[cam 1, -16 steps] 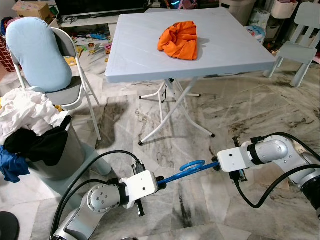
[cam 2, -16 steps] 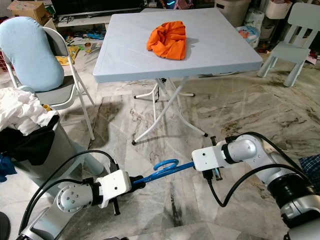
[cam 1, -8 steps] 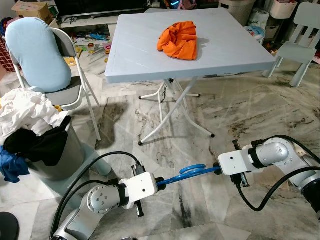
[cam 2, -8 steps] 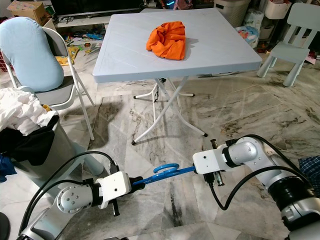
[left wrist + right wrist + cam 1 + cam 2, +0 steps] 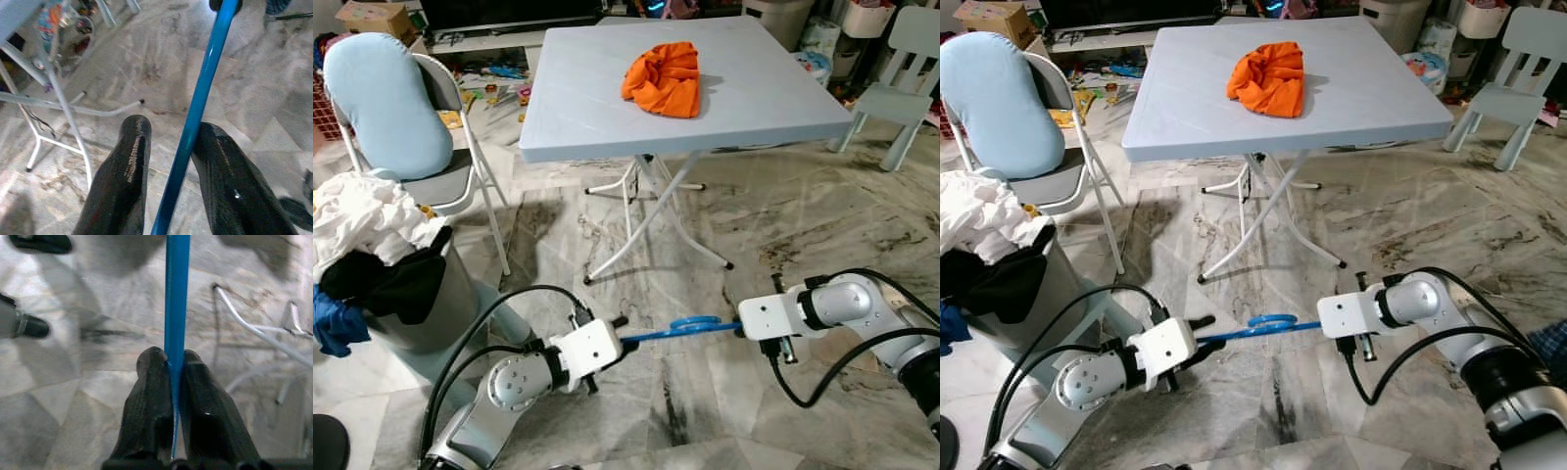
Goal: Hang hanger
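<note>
A blue hanger (image 5: 680,328) hangs level above the marble floor (image 5: 705,235), stretched between the two grippers in front of the folding table (image 5: 587,108). The right gripper (image 5: 172,363) has its two black fingers (image 5: 146,396) pressed together on one end of the hanger, the blue bar pinched tight in the seam between them with no gap showing. The left gripper (image 5: 168,134) is spread apart: its fingers (image 5: 128,161) stand wide of each other, and the hanger's bar runs through the gap, lying against the inner face of one finger and clear of the other, so this end is cradled rather than clamped. The hanger's hook loop sits near the middle of the span, closer to the right gripper. An orange cloth (image 5: 664,78) lies bunched on the table top. To the robot's left stand a folding chair (image 5: 440,166) with a pale blue cushion (image 5: 386,103) and a laundry basket (image 5: 421,304) heaped with clothes.
</note>
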Robot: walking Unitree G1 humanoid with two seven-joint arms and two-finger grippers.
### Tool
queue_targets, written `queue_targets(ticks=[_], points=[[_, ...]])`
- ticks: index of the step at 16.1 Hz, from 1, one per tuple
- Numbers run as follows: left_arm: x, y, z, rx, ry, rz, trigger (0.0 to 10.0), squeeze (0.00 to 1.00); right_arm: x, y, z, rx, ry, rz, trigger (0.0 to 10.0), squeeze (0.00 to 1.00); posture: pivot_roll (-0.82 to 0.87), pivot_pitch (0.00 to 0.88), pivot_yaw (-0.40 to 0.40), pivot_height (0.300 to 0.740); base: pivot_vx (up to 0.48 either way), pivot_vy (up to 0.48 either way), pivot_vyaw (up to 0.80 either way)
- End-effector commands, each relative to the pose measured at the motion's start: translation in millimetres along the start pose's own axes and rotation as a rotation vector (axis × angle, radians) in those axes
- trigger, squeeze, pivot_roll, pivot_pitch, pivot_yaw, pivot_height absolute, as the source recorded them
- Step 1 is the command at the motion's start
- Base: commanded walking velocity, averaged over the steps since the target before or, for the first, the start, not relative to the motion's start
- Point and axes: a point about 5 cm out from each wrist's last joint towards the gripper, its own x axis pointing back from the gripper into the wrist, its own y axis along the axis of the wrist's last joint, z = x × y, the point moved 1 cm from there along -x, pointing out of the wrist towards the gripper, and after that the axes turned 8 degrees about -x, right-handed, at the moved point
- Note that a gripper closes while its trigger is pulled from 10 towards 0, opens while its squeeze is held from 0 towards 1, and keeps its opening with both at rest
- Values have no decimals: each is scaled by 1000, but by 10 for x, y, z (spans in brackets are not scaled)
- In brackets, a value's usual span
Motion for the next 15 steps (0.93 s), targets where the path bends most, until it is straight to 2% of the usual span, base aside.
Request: queue_targets(ticks=[1, 3, 5, 6, 8, 10, 11, 12, 13, 15], points=[[7, 91, 173, -43, 86, -38, 10000, 1000, -14, -44, -5, 3, -5, 39, 0, 0, -92, 67, 10, 740, 0, 0, 0], [3, 157, 243, -53, 130, -73, 10000, 1000, -35, -82, -2, -17, -22, 60, 0, 0, -91, 66, 9, 740, 0, 0, 0], [1, 241, 308, -14, 177, -117, 10000, 1000, -85, -164, 31, -75, -53, 86, 0, 0, -86, 65, 7, 740, 0, 0, 0], [3, 239, 299, 18, 194, -120, 10000, 1000, -101, -197, 35, -110, -79, 94, 0, 0, -85, 65, 7, 740, 0, 0, 0], [-5, 260, 184, 45, 207, -130, 10000, 1000, -144, -286, 72, -213, -124, 105, 0, 0, -83, 65, 6, 740, 0, 0, 0], [-16, 309, 77, 114, 248, -146, 10000, 1000, -191, -379, 134, -301, -184, 112, 0, 0, -83, 67, 6, 740, 0, 0, 0], [0, 291, 76, 150, 288, -136, 10000, 1000, -213, -401, 152, -367, -224, 102, 0, 0, -84, 68, 5, 740, 0, 0, 0], [7, 283, 79, 164, 302, -134, 10000, 1000, -221, -408, 158, -391, -236, 98, 0, 0, -84, 68, 5, 740, 0, 0, 0], [50, 208, 112, 232, 370, -102, 10000, 1000, -250, -437, 187, -513, -307, 73, 0, 0, -83, 71, 0, 740, 0, 0, 0], [145, 88, 167, 331, 500, -50, 10000, 1000, -296, -494, 241, -822, -462, 8, 0, 0, -76, 80, 1, 740, 0, 0, 0]])
